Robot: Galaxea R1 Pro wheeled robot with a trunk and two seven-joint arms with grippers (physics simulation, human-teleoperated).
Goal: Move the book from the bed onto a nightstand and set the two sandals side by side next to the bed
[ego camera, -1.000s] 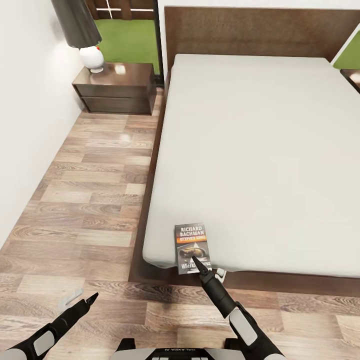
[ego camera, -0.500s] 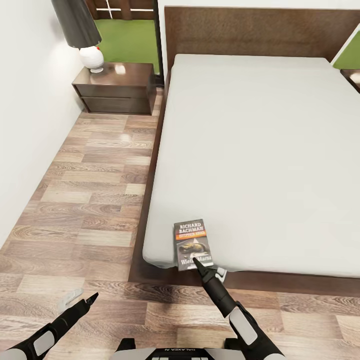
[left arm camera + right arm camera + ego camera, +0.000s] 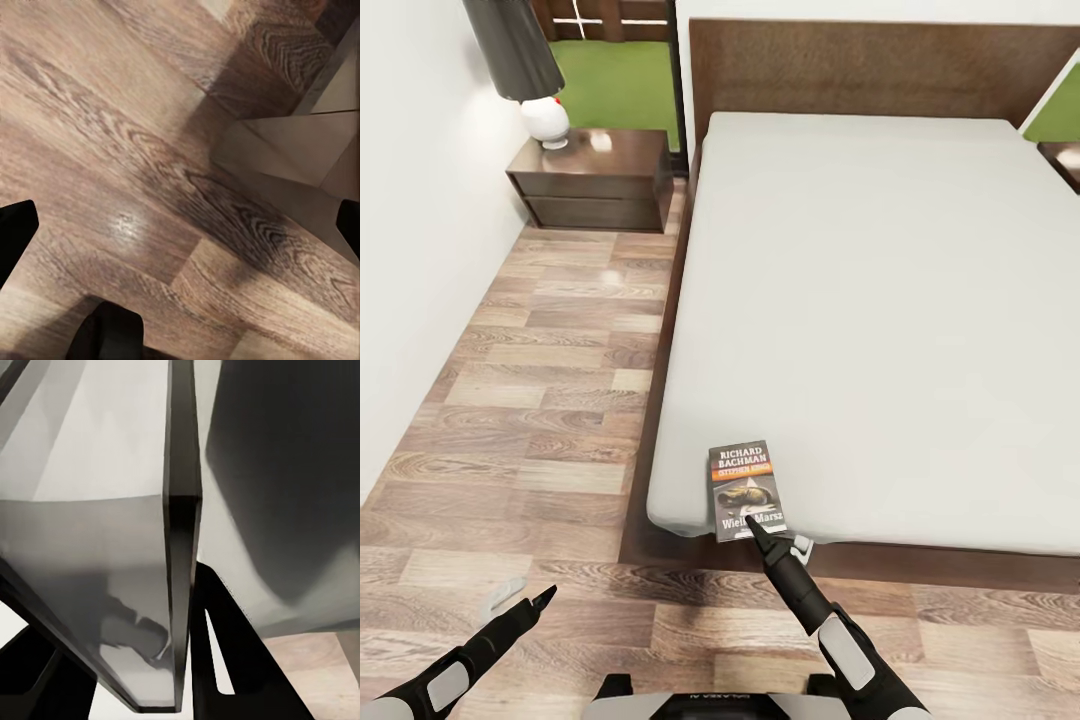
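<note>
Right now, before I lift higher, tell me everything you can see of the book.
The book is a thin paperback with a dark grey cover, an orange band and white lettering. It is held face up, just above the near corner of the bed's light grey mattress, slightly overhanging the edge. The right pincer meets its near edge; the right wrist view shows it edge-on between the fingers.

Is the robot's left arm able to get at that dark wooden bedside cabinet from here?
Probably not: the left gripper hangs low over the wood-plank floor, and the dark wooden nightstand stands far off beside the headboard.
</note>
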